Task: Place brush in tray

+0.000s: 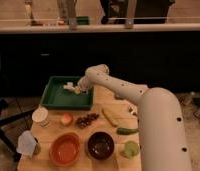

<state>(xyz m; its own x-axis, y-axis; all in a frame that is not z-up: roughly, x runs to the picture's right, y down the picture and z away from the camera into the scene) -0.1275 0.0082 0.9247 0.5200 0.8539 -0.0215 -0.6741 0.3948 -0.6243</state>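
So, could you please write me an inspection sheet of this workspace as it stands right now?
Surface: wooden table, crowded with kitchen items.
Job's things: green tray at the table's far left; pale brush over the tray's inside, at the gripper. Whether it rests on the tray floor cannot be told.
Clutter: orange bowl, dark bowl, green apple, cucumber, banana, grapes, peach, white cup, crumpled bag.
Grippers: gripper above the tray's right half, by the brush.
Cables: nothing seen.
Surroundings: dark counter behind.
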